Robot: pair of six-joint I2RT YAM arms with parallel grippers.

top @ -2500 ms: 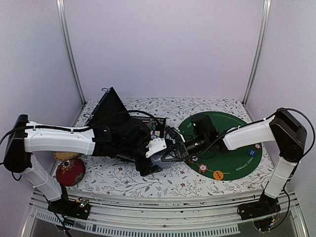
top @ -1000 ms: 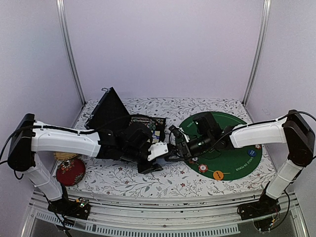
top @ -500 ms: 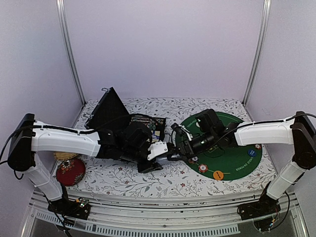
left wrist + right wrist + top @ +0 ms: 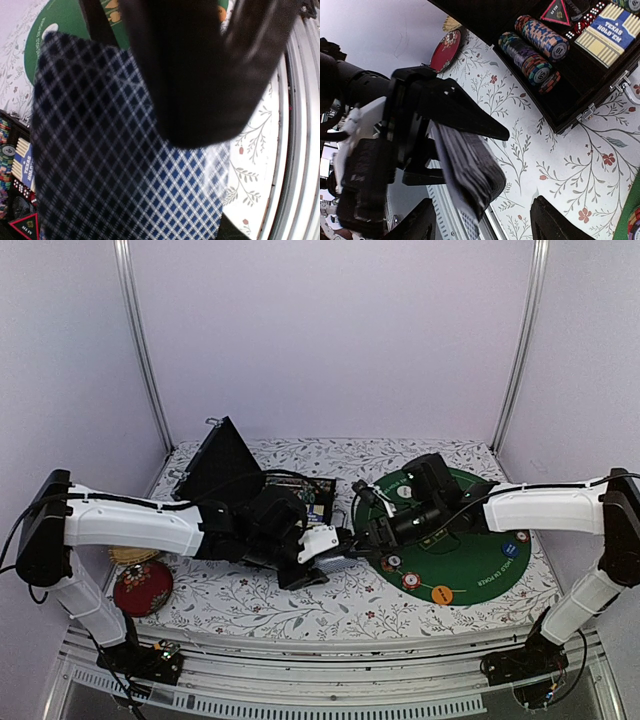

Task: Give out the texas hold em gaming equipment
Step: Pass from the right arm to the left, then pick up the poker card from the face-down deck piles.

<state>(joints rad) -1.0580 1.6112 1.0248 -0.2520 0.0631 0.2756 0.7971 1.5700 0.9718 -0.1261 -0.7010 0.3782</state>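
Floral-print worktop [image 4: 250, 605] under pale lilac walls carries everything. Just above it, between the open black case [image 4: 560, 95] and the green felt mat [image 4: 470, 540], hangs the deck of playing cards [image 4: 467, 165].

I judge the deck a light, slick stack. Each card is thin and bendable, and loose cards would slide and fan if it were pinched at a corner. The broad faces near the middle look like the place to clamp the whole deck, and a free edge the place to draw off a single card.

The backs show a navy-and-white diamond lattice, and the edges read as fine grey layers, slightly skewed.

The left tool [image 4: 338, 545] clamps the deck across its faces. The right tool [image 4: 482, 200] faces it with jaws parted and nothing in them. Striped chip stacks [image 4: 542, 37] lie in the case.
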